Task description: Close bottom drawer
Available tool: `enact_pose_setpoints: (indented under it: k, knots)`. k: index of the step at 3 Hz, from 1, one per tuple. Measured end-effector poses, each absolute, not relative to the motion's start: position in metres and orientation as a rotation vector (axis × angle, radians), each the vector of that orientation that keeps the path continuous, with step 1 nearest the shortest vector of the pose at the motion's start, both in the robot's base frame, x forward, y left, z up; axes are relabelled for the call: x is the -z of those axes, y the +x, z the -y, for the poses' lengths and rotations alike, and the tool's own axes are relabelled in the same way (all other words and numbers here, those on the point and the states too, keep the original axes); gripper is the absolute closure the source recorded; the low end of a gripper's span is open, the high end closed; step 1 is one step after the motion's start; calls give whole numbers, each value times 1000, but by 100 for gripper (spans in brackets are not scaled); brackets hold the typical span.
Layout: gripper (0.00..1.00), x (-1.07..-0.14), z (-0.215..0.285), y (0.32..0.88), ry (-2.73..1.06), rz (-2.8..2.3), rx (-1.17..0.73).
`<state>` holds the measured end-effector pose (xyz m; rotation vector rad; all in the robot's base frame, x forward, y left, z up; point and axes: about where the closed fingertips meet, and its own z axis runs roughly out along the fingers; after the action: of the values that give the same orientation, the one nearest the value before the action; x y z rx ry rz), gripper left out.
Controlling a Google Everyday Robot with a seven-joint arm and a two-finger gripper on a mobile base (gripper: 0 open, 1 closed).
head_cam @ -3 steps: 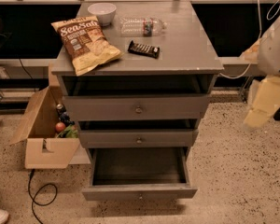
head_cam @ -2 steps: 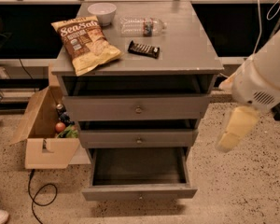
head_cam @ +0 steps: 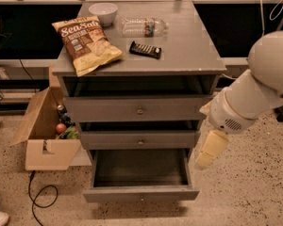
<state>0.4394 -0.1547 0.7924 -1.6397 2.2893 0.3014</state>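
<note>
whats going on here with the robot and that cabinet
A robot arm reaches in from the right toward a grey cabinet. Its bottom drawer is pulled well out and not yet closed. The end effector hangs just off the drawer's right side, with no visible contact. On top sit a chip bag, bowl, bottle and snack bar. A cardboard box stands on the floor to the left.

Lighting: dim, warm, from overhead. Bottom drawer (head_cam: 140, 172): box interior was dark; deep shadow filled the recesses above it. Background far above it was near black. Floor (head_cam: 247, 194) right of it was moderately lit. Gripper (head_cam: 209, 150), just right of the drawer, showed pale, no glare.
</note>
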Motion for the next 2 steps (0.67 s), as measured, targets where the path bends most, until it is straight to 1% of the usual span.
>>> enact_pose_setpoints:
  k: [1, 2]
  knots:
    - [0, -750, 161, 445, -1639, -2287, -319]
    - [0, -684, 149, 452, -1736, -2197, -368]
